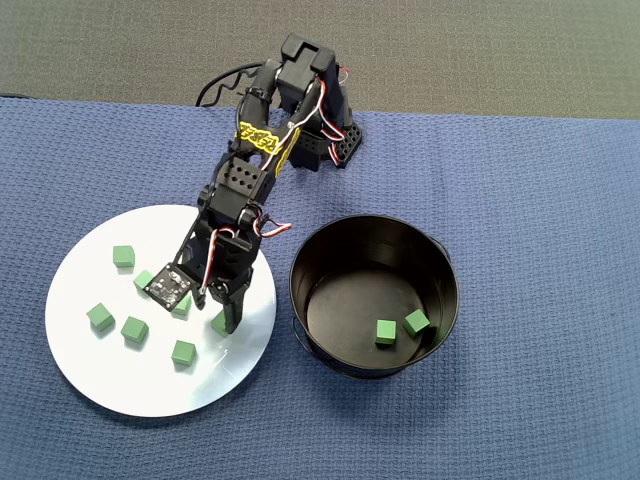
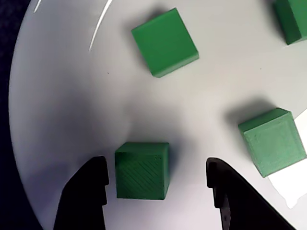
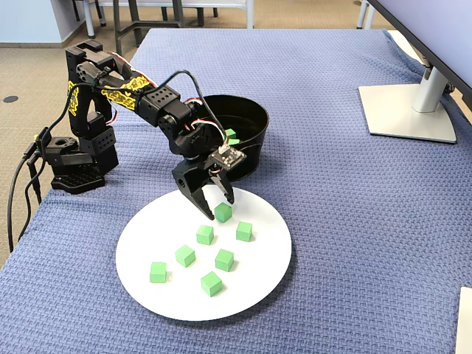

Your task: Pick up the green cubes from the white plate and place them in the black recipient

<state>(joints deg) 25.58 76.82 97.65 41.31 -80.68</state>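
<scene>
Claw (image 2: 156, 191) is partly open and holding nothing. In the wrist view both dark fingertips (image 2: 88, 191) sit low over the white plate (image 2: 62, 96), one either side of a single green cube (image 2: 142, 170).

Target cube: it lies between the tips but off centre, close to the tip on the left of the wrist view with only a thin sliver of plate showing, and well clear of the tip on the right. Its side faces look nearly square to the fingers. In the fixed view the same cube (image 3: 223, 212) sits on the plate's rim-side nearest the black recipient (image 3: 247, 158), with the claw just above it.

Handling, my judgement: small, rigid, probably printed plastic (fine ridged lines on the top face), so very light and not fragile. Matte faces should give the pads decent hold; the glossy plate is the slippery part, so a one-sided touch may skate the cube sideways. I would take it across two opposite flat faces, mid-height, after centring a touch toward the wrist view's left.

Elsewhere: two neighbouring cubes (image 2: 165, 42) lie further in on the plate, apart from the fingers. Overhead, two cubes (image 1: 385, 332) already rest on the recipient's floor; the remaining ones are scattered over the plate.
</scene>
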